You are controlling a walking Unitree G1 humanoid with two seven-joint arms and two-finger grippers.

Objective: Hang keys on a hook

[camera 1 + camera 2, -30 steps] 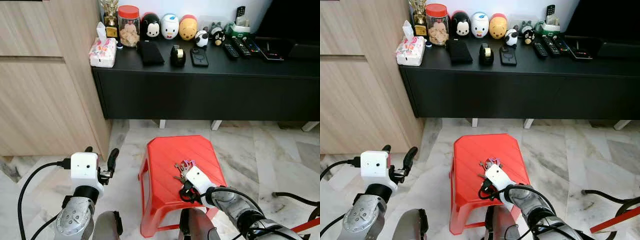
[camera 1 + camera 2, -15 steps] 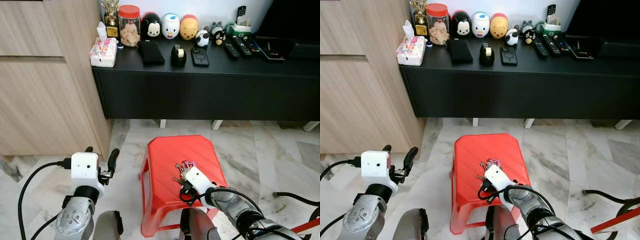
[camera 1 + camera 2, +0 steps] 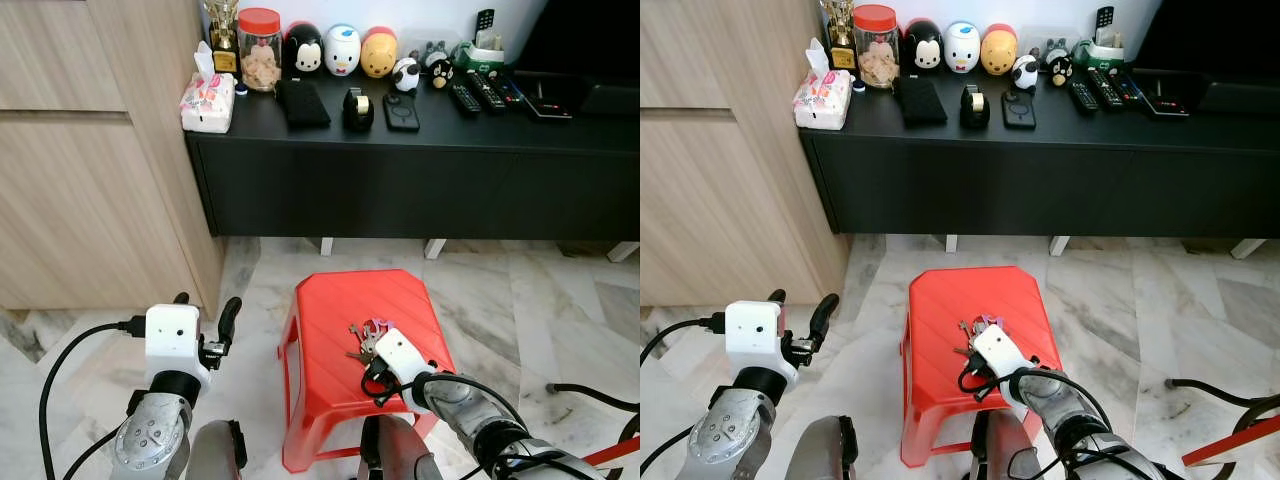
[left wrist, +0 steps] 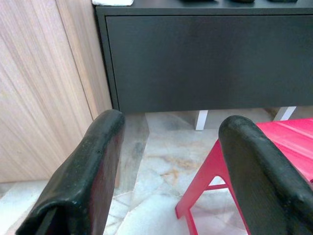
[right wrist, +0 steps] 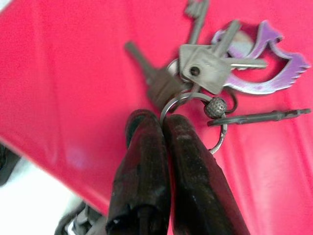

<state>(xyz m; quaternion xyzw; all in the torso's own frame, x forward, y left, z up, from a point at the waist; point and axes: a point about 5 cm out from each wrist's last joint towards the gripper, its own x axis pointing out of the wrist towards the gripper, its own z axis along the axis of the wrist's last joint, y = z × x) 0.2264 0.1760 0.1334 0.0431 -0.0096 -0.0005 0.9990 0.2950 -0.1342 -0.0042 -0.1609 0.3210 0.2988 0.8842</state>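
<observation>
A bunch of keys [image 3: 362,338] on a ring, with a purple tag [image 5: 264,73], lies on the top of a red plastic stool [image 3: 335,300]. My right gripper [image 5: 162,120] reaches onto the stool from the near side. Its two black fingers [image 5: 190,161] are pressed together at the key ring, which runs into the seam between the tips. The keys still rest on the red surface. My left gripper [image 3: 205,308] hangs to the left of the stool, over the floor, open with nothing between its fingers [image 4: 85,171]. No hook can be made out.
A low black console [image 3: 400,180] stands behind the stool, with a tissue pack [image 3: 206,103], a jar [image 3: 259,50], toy figures and remotes on top. A wooden cabinet [image 3: 90,170] is at the left. Marble floor [image 3: 540,300] surrounds the stool.
My right wrist has shifted slightly toward the keys; the bunch still lies on the stool. The left arm has not moved.
</observation>
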